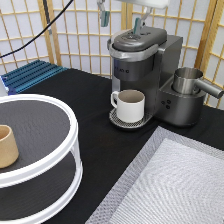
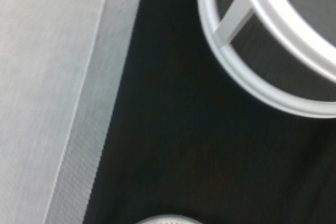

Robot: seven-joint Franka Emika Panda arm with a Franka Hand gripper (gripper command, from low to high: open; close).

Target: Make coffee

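The dark grey coffee machine (image 1: pixel 145 60) stands at the exterior view's top centre with its lid down. A cream mug (image 1: pixel 131 105) with a handle sits on the machine's round drip tray, under the spout. My gripper (image 1: pixel 120 19) hangs open just above the machine's lid, at the exterior view's top edge, with nothing between its fingers; one finger (image 1: pixel 103 15) shows to the left of the lid, the other over it. The coffee is hidden from both views. The wrist view looks down on the black tabletop (image 2: pixel 180 150).
A steel pitcher (image 1: pixel 189 80) sits on the machine's right side. A white two-tier round stand (image 1: pixel 70 150) (image 2: pixel 255 65) at the left carries a tan handleless cup (image 1: pixel 7 145). A grey mat (image 1: pixel 175 180) (image 2: pixel 45 100) covers the bottom right. A blue rack (image 1: pixel 30 75) lies at the back left.
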